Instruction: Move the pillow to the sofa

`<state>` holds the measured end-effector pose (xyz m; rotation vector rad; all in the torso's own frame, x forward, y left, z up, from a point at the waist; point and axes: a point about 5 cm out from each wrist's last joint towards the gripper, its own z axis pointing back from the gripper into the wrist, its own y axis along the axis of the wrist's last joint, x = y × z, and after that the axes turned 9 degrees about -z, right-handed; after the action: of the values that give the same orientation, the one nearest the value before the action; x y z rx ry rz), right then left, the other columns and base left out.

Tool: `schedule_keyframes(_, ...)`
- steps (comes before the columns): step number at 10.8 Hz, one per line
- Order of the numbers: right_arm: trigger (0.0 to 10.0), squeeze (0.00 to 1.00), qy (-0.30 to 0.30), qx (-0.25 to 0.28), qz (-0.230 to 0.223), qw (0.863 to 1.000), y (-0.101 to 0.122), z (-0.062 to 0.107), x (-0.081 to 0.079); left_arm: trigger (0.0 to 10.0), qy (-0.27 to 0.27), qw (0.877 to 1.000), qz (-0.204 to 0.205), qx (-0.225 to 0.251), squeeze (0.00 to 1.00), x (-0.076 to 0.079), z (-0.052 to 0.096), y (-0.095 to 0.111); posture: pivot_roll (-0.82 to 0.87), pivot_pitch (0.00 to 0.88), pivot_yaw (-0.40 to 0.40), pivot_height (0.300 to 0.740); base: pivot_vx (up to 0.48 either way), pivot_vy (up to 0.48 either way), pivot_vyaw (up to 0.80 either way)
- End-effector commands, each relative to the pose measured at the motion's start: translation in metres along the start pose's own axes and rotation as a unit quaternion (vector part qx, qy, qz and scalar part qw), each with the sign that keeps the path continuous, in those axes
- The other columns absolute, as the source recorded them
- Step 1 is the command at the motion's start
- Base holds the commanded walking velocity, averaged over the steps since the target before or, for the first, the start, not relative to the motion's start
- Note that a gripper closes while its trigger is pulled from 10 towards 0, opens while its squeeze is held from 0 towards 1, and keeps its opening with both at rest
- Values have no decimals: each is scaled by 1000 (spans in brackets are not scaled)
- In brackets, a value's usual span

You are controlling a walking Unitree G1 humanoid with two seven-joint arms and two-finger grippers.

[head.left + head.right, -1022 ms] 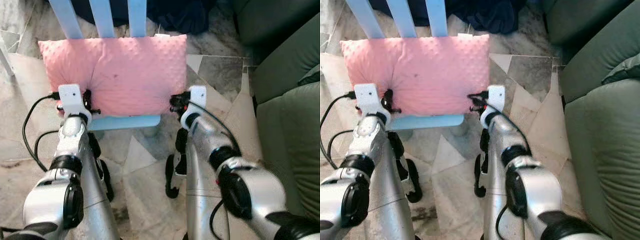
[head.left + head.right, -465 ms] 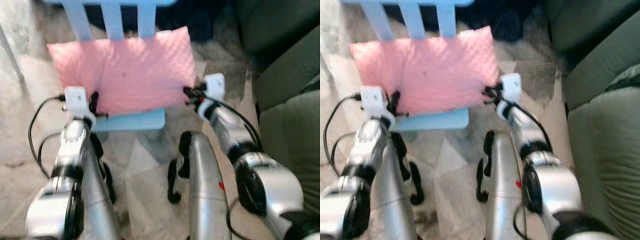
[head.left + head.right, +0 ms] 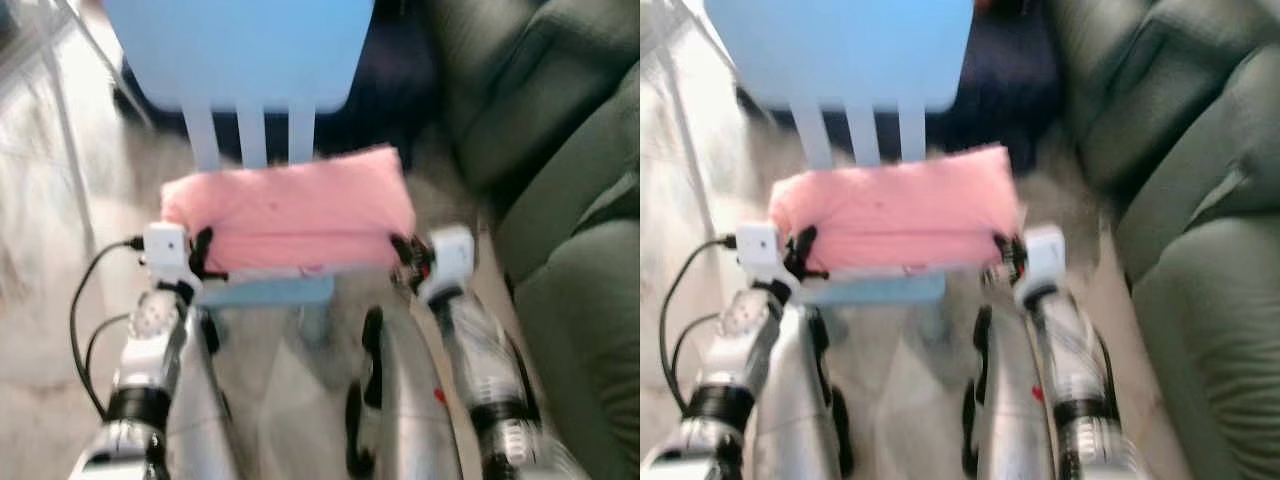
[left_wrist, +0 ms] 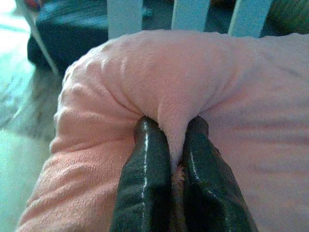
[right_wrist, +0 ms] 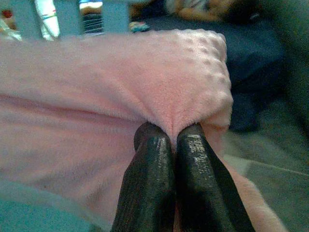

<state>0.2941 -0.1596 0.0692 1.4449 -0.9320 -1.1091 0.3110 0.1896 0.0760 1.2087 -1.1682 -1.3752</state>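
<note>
A pink pillow (image 3: 290, 207) hangs just above the seat of a light blue chair (image 3: 237, 50), held at both ends. My left gripper (image 3: 203, 254) is shut on its left edge, the fabric pinched between the black fingers (image 4: 145, 164). My right gripper (image 3: 400, 255) is shut on the pillow's right edge, its fingers (image 5: 193, 159) squeezing a fold. The green sofa (image 3: 560, 190) stands to the right of the chair, its seat cushion (image 3: 1215, 320) close by my right arm.
The chair's seat (image 3: 270, 291) and slatted back (image 3: 250, 135) are right before me. A dark blue cloth (image 3: 995, 85) lies on the floor behind the chair. Marble floor (image 3: 60, 260) spreads to the left, with a thin white pole (image 3: 70, 170) there.
Both grippers have raised the pillow off the chair seat, still shut on its ends. The view has tilted up, bringing the chair's back and more of the sofa into sight.
</note>
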Motion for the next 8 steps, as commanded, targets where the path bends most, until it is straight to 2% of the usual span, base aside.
schedule_keyframes(1, 0, 0, -51, 22, 8, 998, 7, 10, 10, 10000, 19, 1000, 7, 4, 0, -7, 3, 2, -48, 0, -55, 499, 0, 0, 0)
schedule_keyframes(2, 10000, 0, -61, 9, 6, 998, 1, 20, 6, 10000, 2, 1000, -13, 7, 0, 2, -1, 7, -57, 0, -48, 499, 0, 0, 0)
schedule_keyframes(3, 10000, 0, -50, 5, 8, 999, 2, 23, 0, 10000, -9, 1000, -21, 7, 0, 9, -6, 12, -67, 0, -40, 499, 0, 0, 0)
schedule_keyframes(5, 10000, 0, -43, 25, -6, 999, 16, 19, -3, 10000, -17, 999, -41, 4, 0, 10, -8, 12, -73, 0, -32, 499, 0, 0, 0)
schedule_keyframes(7, 10000, 0, -41, 21, -9, 999, 19, 19, -6, 10000, -16, 999, -46, -1, 0, 7, -9, 12, -74, 0, -32, 523, 0, 0, 0)
schedule_keyframes(8, 10000, 0, -39, 16, -13, 999, 20, 19, -8, 10000, -27, 997, -66, -9, 0, 7, -7, 8, -74, 0, -35, 543, 0, 0, 0)
